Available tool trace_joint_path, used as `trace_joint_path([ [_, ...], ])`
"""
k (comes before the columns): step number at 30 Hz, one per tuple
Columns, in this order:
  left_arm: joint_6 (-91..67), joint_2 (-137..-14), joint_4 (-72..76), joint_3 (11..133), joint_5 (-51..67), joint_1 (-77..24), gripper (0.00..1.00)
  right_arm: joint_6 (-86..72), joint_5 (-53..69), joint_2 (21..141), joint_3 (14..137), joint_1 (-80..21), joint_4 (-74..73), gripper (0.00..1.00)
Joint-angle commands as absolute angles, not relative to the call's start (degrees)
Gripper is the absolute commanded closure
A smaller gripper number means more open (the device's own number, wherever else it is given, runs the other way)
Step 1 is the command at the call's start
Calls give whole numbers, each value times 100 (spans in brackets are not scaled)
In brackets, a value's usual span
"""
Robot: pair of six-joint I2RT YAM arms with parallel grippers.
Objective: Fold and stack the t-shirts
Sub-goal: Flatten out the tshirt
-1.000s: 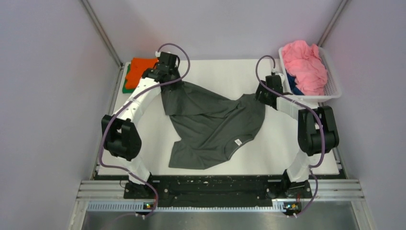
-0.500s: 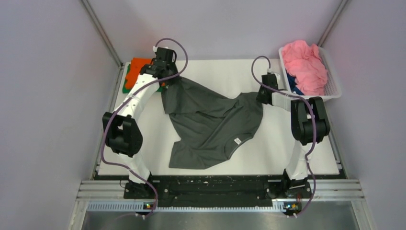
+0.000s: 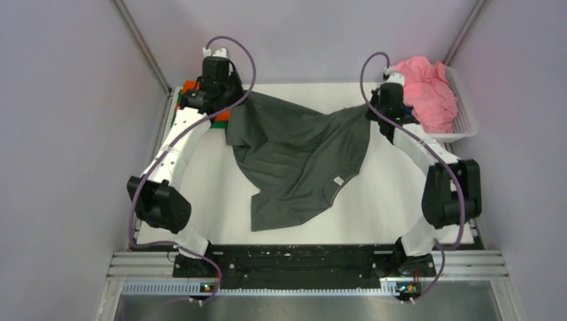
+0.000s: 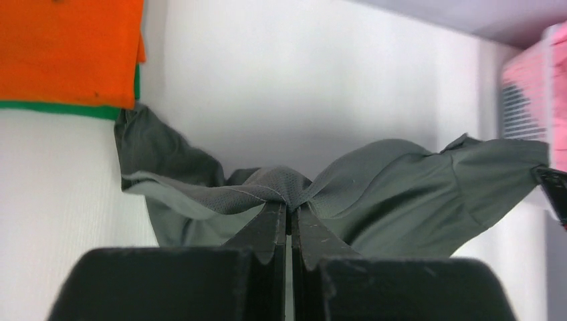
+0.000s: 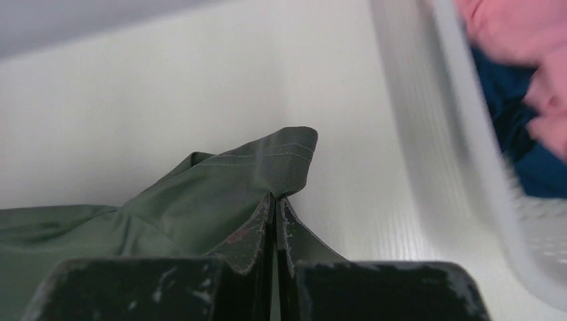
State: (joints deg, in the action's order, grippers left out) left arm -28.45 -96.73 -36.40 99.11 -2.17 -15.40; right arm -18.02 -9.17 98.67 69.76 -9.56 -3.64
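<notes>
The dark grey t-shirt (image 3: 294,160) hangs spanned between my end effectors, trailing onto the counter (image 3: 401,194). I have the left end effector (image 4: 289,208) clenched on its edge, the right end effector (image 5: 275,199) on a corner. The orange t-shirt (image 4: 67,47) lies beside the left, the basket (image 3: 468,124) beside the right.

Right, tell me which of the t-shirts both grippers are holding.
The dark grey t-shirt, stretched between the left gripper and right gripper. The orange t-shirt lies folded on the green t-shirt; the pink t-shirt sits in the white basket.
</notes>
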Motion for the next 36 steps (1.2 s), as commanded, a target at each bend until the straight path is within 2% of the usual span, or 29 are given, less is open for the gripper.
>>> trace_joint_path([
  [1,-2612,-8321,-2867,9877,-96,-1529,100,-1323,-856,8116,7098,-948,414,100],
  [11,-2176,-5913,-1399,9277,886,-1555,100,-1048,-33,5824,7819,-941,94,100],
  [21,-1973,-4955,-1387,9285,1709,-1551,100,-396,130,4825,8682,-942,-541,100],
  [28,-2065,-5239,-1800,9185,1341,-1549,100,-87,-337,4949,8748,-945,-665,100],
  [32,-2321,-6237,-2342,9125,282,-1556,100,130,-1025,5466,8433,-948,-726,100],
  [36,-2594,-7944,-2590,9156,-576,-1540,94,324,-1432,6485,7827,-930,-376,100],
])
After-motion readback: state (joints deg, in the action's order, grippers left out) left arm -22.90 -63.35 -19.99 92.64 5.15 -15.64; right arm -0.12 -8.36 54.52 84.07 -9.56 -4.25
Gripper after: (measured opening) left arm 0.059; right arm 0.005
